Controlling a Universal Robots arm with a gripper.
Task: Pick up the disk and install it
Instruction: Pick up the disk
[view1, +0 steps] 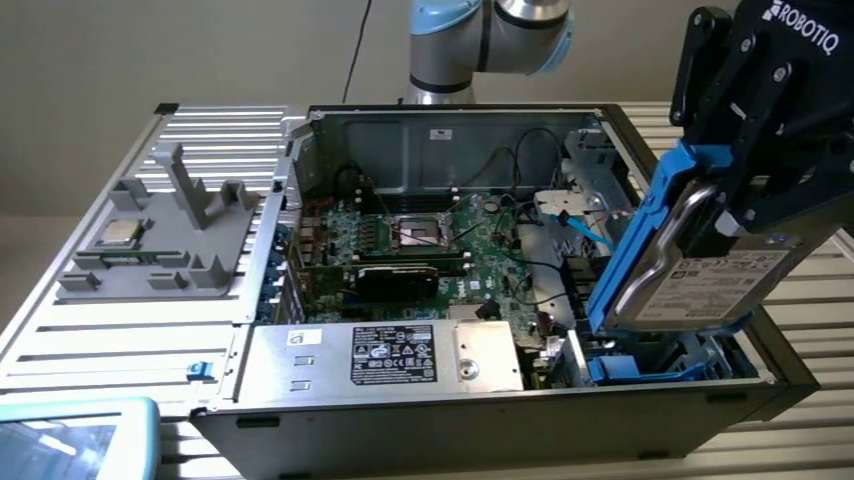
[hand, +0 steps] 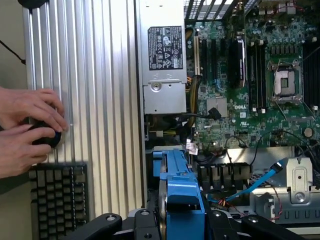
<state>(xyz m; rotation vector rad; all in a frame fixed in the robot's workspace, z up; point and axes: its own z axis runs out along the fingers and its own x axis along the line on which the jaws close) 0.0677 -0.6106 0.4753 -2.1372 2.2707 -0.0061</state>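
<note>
The black gripper (view1: 747, 190) has its fingers (view1: 787, 205) pinching the flat silver-grey disk with a white label and bright blue plastic carrier (view1: 701, 275). The disk is held on edge and tilted, just above the blue drive bay (view1: 641, 368). The bay is at the exterior view's right end of the open black computer case (view1: 467, 420), which stands on the ribbed metal counter (view1: 80, 340).

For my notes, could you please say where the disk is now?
At the exterior view's right, the pincer holds the disk on edge over the blue drive bay of the computer case.
</note>
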